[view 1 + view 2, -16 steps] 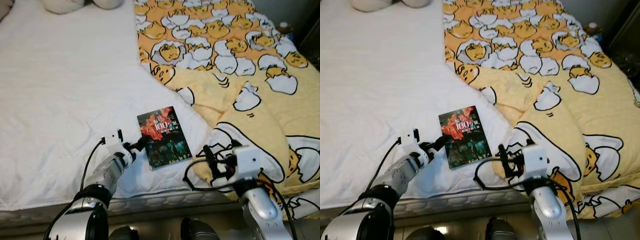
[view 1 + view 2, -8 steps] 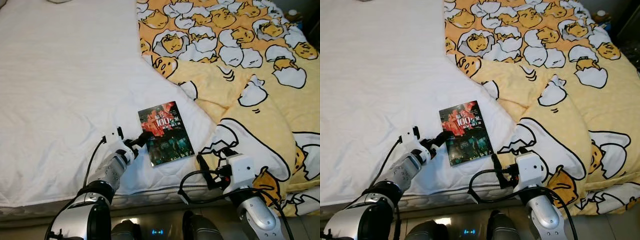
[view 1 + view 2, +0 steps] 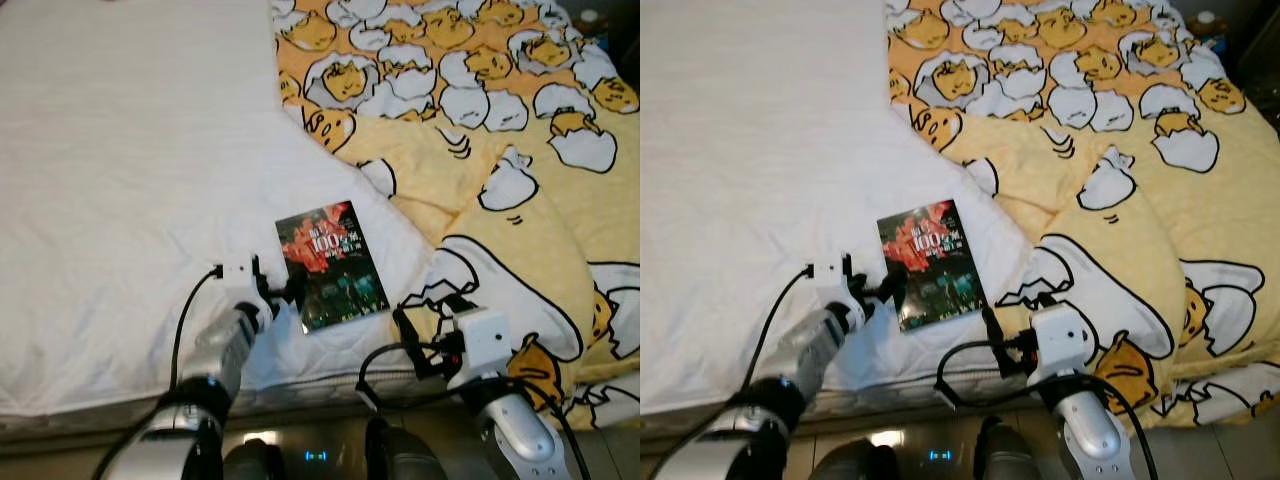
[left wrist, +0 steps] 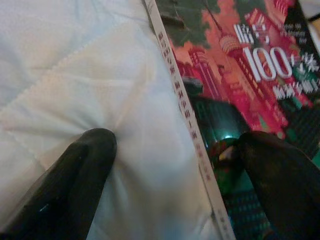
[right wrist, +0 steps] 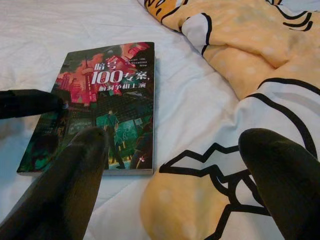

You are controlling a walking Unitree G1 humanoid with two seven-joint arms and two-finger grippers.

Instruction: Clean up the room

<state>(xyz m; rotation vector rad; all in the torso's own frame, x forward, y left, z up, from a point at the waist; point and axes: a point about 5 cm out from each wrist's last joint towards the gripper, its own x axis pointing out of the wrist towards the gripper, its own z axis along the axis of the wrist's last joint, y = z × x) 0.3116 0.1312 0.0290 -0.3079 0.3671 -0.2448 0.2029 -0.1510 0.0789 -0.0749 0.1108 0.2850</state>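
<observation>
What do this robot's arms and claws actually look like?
Both arms are shiny silver tubes with dark joint rings. Each ends in a boxy white wrist block with looping black cables. The left gripper and the right gripper each have two long, rounded, glossy black fingers.

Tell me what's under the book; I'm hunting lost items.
The book lies flat on the white mattress cover. The left pincer straddles its spine edge. Anything beneath the book is hidden.

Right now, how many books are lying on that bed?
1. The book lies flat on the white sheet near the bed's front edge, beside the yellow blanket. Others could be hidden under the blanket.
</observation>
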